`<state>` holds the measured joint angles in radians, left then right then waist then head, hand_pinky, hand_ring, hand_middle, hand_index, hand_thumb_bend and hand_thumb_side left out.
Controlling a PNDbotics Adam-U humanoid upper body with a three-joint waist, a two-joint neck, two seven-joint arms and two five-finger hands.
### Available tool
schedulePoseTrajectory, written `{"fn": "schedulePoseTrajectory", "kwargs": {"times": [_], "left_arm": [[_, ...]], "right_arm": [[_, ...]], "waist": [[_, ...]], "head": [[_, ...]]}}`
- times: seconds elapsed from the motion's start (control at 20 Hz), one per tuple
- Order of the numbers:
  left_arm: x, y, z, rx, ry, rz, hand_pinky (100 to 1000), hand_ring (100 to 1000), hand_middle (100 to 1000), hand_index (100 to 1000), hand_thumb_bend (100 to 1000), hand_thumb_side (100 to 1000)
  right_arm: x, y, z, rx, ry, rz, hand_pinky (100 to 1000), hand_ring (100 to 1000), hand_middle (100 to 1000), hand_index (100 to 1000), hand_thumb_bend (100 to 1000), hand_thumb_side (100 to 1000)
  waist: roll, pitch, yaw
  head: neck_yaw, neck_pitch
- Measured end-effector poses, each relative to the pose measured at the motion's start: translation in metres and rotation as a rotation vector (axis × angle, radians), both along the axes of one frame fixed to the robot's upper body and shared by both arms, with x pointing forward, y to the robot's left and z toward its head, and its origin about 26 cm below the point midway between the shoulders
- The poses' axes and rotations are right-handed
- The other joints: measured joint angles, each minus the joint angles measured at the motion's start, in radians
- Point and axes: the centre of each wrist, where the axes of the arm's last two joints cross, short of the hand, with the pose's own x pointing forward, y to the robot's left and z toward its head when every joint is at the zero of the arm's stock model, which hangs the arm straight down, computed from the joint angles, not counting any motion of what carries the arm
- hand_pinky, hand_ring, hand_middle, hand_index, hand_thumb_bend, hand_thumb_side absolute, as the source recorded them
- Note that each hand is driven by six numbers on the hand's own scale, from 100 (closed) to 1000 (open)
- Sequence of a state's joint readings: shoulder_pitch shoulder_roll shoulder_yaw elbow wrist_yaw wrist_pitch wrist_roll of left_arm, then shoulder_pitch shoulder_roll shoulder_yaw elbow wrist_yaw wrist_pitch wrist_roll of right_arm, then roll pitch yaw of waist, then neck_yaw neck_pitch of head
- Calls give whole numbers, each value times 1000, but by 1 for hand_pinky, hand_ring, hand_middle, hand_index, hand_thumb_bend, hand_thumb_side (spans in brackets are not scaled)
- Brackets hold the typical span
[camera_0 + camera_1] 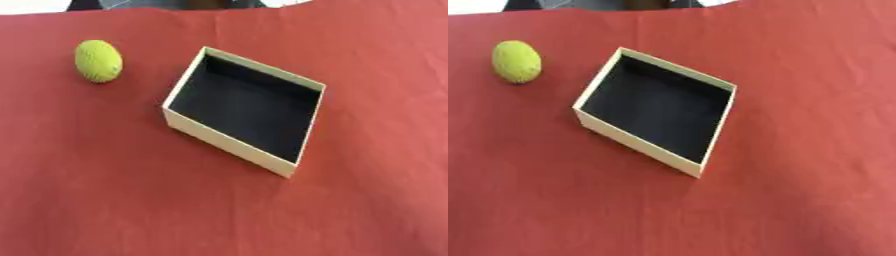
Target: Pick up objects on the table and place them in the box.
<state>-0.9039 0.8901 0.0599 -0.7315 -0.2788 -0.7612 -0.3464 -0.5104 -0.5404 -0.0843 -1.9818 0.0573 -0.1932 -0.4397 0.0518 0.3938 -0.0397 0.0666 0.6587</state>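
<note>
Tabletop (105, 200) fills both eye views, covered edge to edge in red cloth with a few soft creases, a pale strip of background along the far edge. Next down in size: the box (229, 143), cream walls, black inside, open top, sitting rotated so 1 corner points toward the near side; nothing visible in it. Smallest: 1 yellow-green ball (98, 60), egg-shaped with a knobbly texture, resting on the cloth to the robot's left of the box and a bit farther back, near it but apart, not touching the wall. No other loose objects showing. Neither hand is in either view, so fingers state: can't tell, no arm entering from any side. My read on the step: task is at the start of a pick, ball not yet grasped, box looks to have received nothing so far. Next move probably calls for the left hand, since the ball sits on that side: come in from the left side of the ball with fingers spread, close around its middle, lift clear of the cloth, carry right over the near-left wall of the box, release above the black floor. Risks: rounded shape could roll on contact, and the box wall must be cleared on the transfer.
</note>
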Motion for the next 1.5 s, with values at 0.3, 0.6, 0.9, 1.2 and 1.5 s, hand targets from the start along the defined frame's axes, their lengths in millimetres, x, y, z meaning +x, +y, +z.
{"fn": "schedulePoseTrajectory", "kwargs": {"times": [0.3, 0.6, 0.9, 1.2, 1.5], "left_arm": [[9, -10, -2, 69, 8, 4, 855, 863, 849, 939, 118, 530], [24, -25, -5, 61, 0, -15, 858, 853, 841, 940, 100, 573], [43, -53, -3, 18, -15, -57, 860, 848, 836, 941, 100, 589], [53, -72, -15, -2, 14, -81, 867, 855, 840, 934, 100, 534], [58, -80, -25, 53, 44, -74, 902, 891, 860, 944, 140, 435]], "right_arm": [[0, 0, 0, 3, 1, 4, 767, 709, 576, 747, 100, 542], [0, 2, 2, 8, -7, 13, 767, 709, 577, 747, 100, 538], [1, 4, 2, 8, -9, 25, 766, 709, 577, 747, 100, 537], [1, 5, 2, 16, -9, 32, 766, 709, 576, 746, 100, 537], [1, 6, 2, 20, -8, 35, 766, 709, 575, 746, 100, 539]], "waist": [[1, 0, -11], [-2, 0, -16], [-2, -1, -26], [-2, -1, -30], [-4, -1, -32]], "head": [[12, 0], [18, 5], [28, 8], [27, 7], [26, 6]]}}
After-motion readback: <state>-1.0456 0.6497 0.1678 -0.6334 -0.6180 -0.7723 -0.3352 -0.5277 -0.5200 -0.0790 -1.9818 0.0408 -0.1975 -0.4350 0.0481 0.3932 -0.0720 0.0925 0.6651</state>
